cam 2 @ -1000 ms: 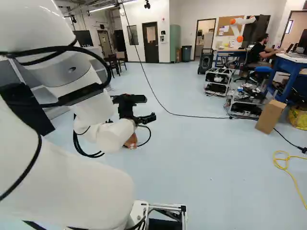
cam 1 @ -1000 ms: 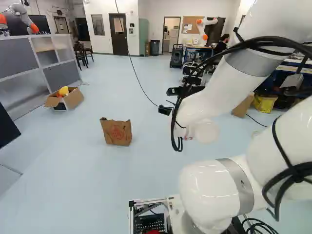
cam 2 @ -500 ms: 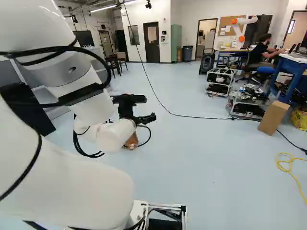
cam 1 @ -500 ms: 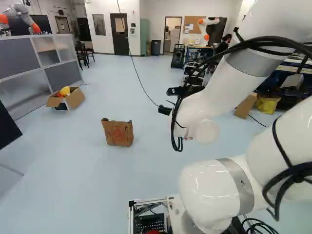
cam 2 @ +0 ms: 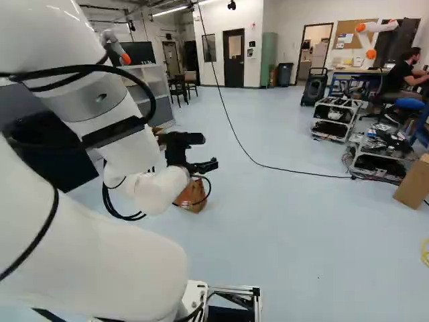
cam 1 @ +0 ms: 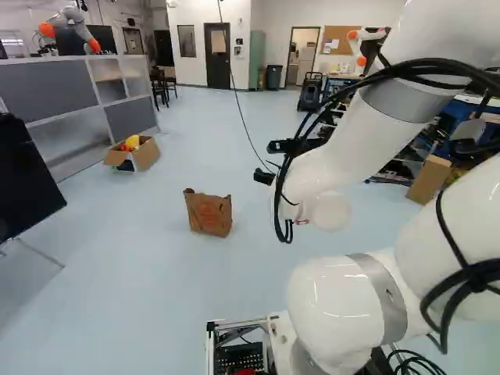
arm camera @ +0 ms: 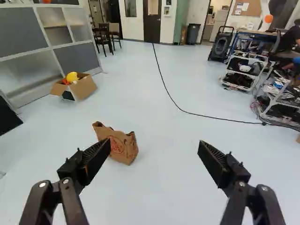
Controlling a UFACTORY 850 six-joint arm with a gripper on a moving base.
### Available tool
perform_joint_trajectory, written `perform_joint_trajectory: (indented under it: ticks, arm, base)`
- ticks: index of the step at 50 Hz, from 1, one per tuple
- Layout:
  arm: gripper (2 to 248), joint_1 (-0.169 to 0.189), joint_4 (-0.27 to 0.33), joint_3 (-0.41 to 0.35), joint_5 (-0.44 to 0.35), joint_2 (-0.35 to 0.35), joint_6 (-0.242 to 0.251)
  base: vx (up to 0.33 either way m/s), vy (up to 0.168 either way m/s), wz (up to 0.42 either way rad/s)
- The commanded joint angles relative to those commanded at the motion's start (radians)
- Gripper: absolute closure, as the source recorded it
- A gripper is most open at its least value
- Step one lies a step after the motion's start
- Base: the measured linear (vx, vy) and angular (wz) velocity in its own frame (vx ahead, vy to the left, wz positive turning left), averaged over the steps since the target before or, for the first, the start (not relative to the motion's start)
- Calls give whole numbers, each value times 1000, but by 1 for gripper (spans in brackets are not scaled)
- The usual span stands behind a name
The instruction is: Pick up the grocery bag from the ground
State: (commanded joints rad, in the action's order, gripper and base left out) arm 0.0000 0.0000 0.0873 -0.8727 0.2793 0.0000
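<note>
Base is turned left of its earlier heading; arm pose unchanged over its joint. Claw is spread wide. Twelve being straight ahead of it, brown paper grocery bag stands on the floor at eleven o'clock, ahead and lower. Open cardboard box farther out, also near eleven.

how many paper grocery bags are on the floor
1: the brown paper grocery bag, between the open cardboard box and the arm in the left base view; the arm may hide others.
</note>
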Motion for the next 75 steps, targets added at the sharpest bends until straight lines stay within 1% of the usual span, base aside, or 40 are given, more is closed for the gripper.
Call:
perform_joint_trajectory:
  ticks: [32, 75]
  arm:
    - [3, 0, 0, 0, 0, 0, 0]
    - [3, 0, 0, 0, 0, 0, 0]
  base:
    - [164, 4, -1]
    - [178, 52, 240]
